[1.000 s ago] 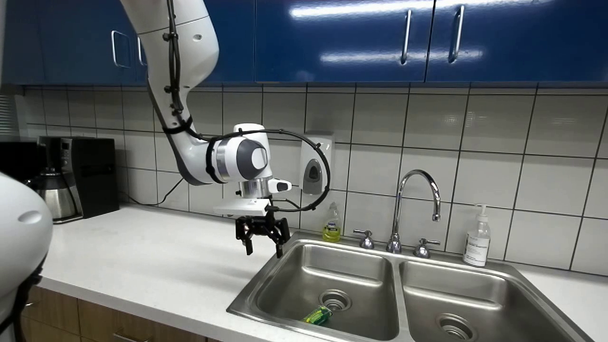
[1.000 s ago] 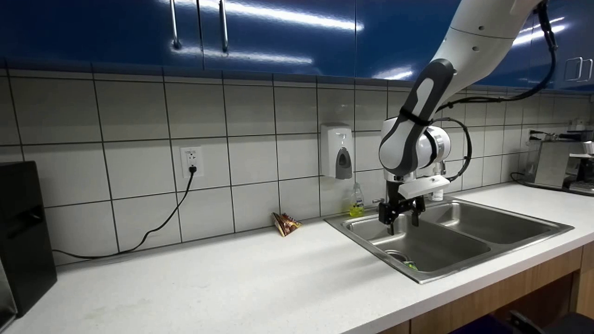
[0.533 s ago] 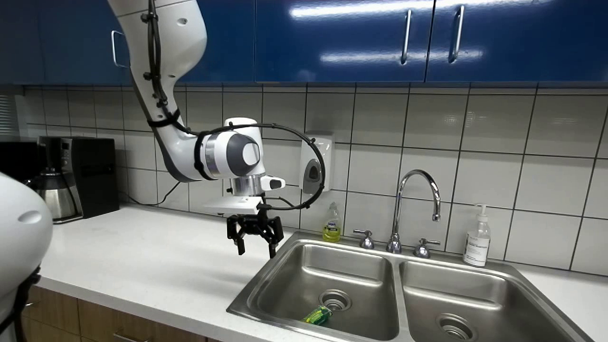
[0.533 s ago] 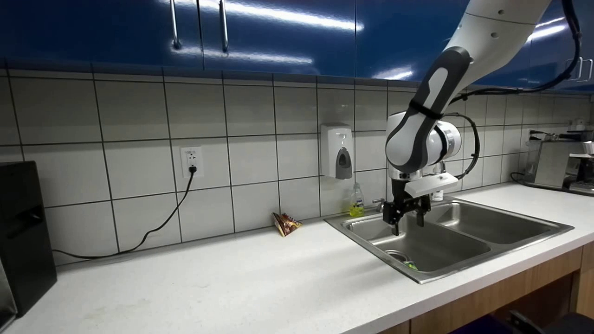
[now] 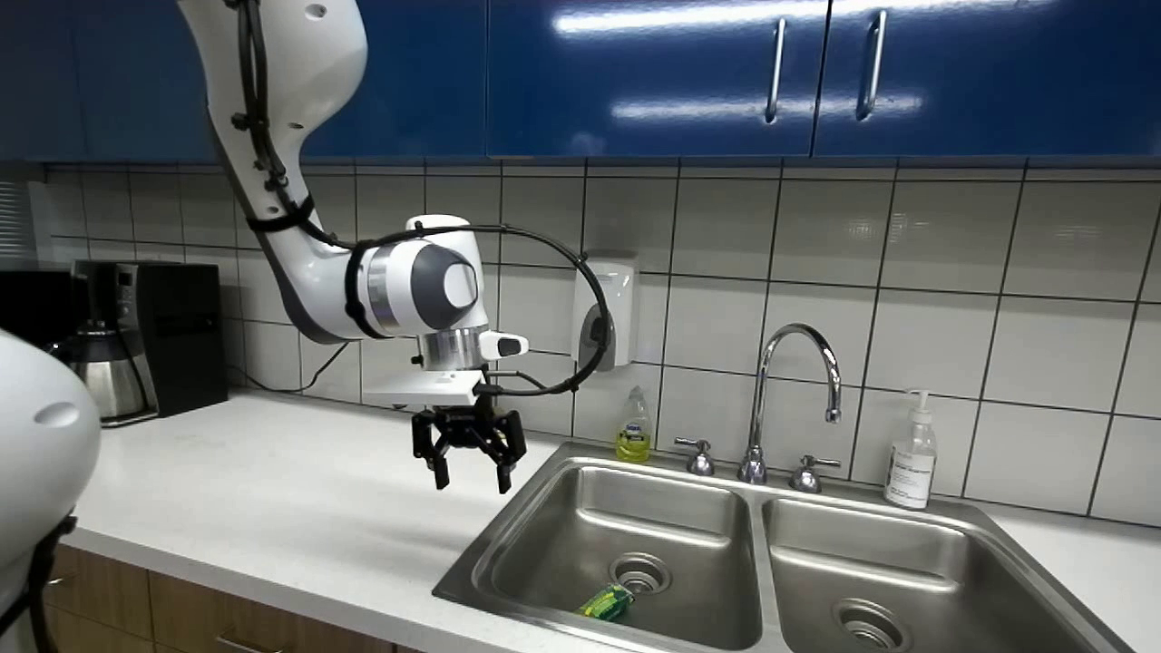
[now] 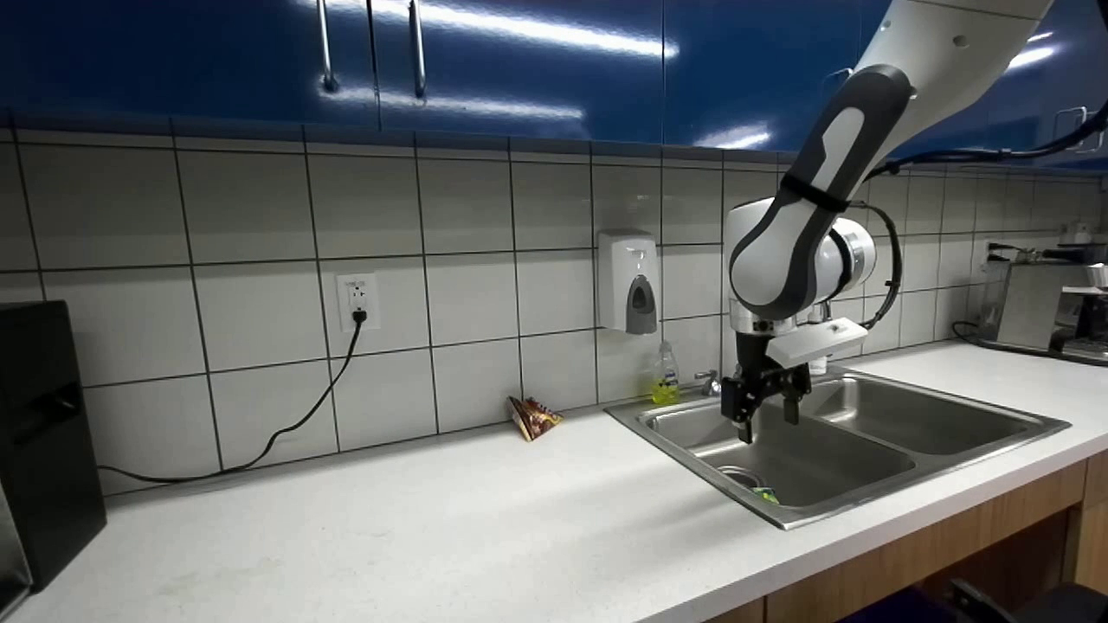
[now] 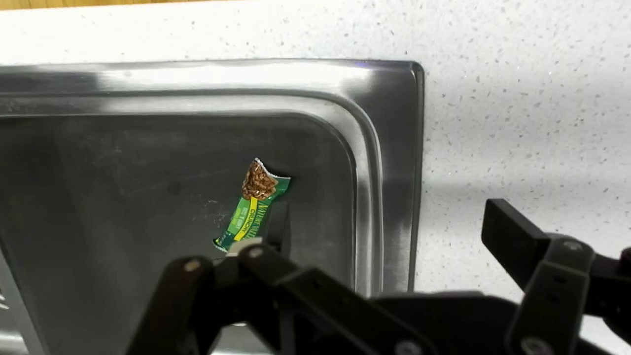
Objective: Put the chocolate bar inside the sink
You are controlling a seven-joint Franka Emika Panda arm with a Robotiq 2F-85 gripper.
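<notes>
The chocolate bar (image 5: pixel 606 602), in a green and yellow wrapper, lies on the floor of the left basin of the steel sink (image 5: pixel 476 562), beside the round drain. In an exterior view only a small green part of the bar (image 6: pixel 766 495) shows past the sink rim (image 6: pixel 686 454). In the wrist view the bar (image 7: pixel 246 212) lies flat in the basin, partly covered by a finger. My gripper (image 5: pixel 473 483) is open and empty, well above the counter and sink edge. In the wrist view its fingers (image 7: pixel 389 222) stand wide apart, with the sink rim (image 7: pixel 397 172) between them.
A yellow dish soap bottle (image 5: pixel 634 433), the chrome faucet (image 5: pixel 756 408) and a pump bottle (image 5: pixel 911 467) stand behind the basins. A reddish-brown packet (image 6: pixel 532 418) lies by the wall. A black coffee maker (image 5: pixel 177 336) stands on the counter (image 5: pixel 299 481).
My gripper has moved a little, leftward in one exterior picture and slightly rightward in the other. Its fingers stay open. The bar has not moved.
</notes>
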